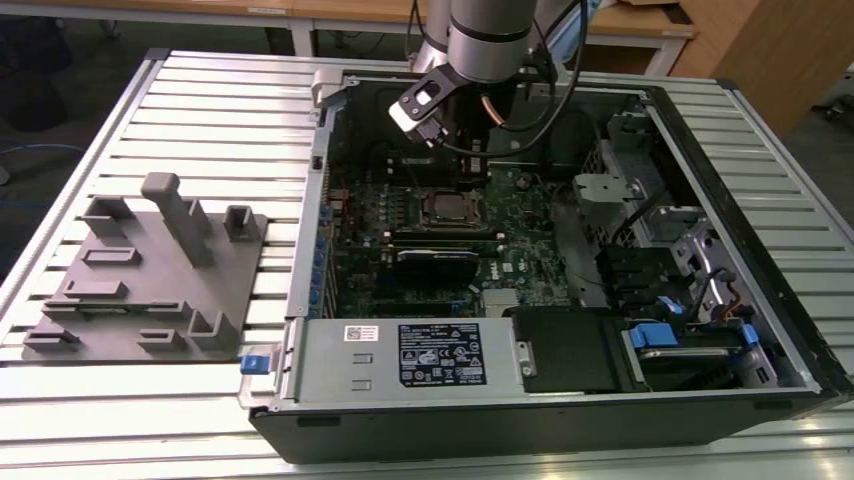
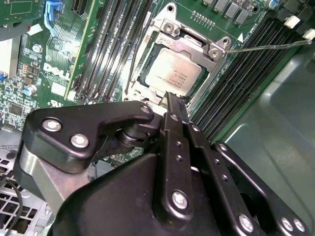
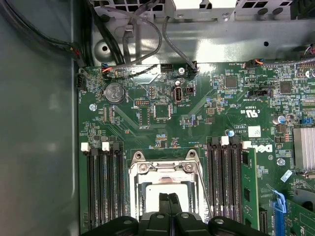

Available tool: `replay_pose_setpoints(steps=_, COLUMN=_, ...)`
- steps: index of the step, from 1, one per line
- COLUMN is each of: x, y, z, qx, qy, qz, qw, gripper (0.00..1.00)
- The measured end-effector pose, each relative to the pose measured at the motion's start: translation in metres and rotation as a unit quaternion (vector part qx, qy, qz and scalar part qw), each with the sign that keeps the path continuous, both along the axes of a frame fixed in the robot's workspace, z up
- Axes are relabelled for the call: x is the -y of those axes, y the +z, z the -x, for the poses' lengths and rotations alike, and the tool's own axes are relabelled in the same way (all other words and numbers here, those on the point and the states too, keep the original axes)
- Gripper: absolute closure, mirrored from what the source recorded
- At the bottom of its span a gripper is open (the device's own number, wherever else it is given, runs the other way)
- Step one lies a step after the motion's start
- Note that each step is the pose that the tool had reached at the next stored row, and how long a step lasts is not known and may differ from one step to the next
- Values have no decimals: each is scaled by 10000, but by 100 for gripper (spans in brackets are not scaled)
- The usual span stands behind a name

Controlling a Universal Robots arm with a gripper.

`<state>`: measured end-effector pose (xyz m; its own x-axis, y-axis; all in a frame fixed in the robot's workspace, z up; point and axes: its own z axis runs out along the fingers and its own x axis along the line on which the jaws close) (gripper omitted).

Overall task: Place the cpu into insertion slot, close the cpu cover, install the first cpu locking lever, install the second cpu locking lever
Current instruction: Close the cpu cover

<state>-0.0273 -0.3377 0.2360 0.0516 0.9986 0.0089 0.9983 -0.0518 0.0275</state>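
Observation:
The cpu lies flat in the insertion slot on the green board, its silver top showing. The cpu cover is down over it as a metal frame around the chip. One thin locking lever sticks out sideways from the socket's corner, and another runs along the opposite side. My gripper is shut with nothing between its fingers, its tips just above the edge of the socket. In the first wrist view the gripper hangs over the cpu and the cover.
The arm reaches down into the open computer case. Black memory slots flank the socket, and a green card stands beside it. A grey fixture block sits at the exterior view's left, and a power supply lies along the case's near side.

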Motion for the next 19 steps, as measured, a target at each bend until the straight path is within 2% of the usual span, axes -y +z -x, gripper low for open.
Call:
replay_pose_setpoints(steps=4, x=0, y=0, z=0, qx=0, qy=98, qz=0, qw=10000, gripper=90)
replay_pose_setpoints(steps=8, x=0, y=-1, z=0, qx=0, qy=380, qz=0, qw=9993, gripper=90)
replay_pose_setpoints(steps=9, x=0, y=-2, z=1, qx=0, qy=529, qz=-1, qw=9986, gripper=90)
replay_pose_setpoints(steps=11, x=0, y=-4, z=1, qx=0, qy=833, qz=0, qw=9965, gripper=90)
replay_pose_setpoints(steps=15, x=0, y=-6, z=2, qx=0, qy=1125, qz=0, qw=9937, gripper=90)
replay_pose_setpoints(steps=19, x=1, y=-9, z=3, qx=-1, qy=1423, qz=3, qw=9898, gripper=90)
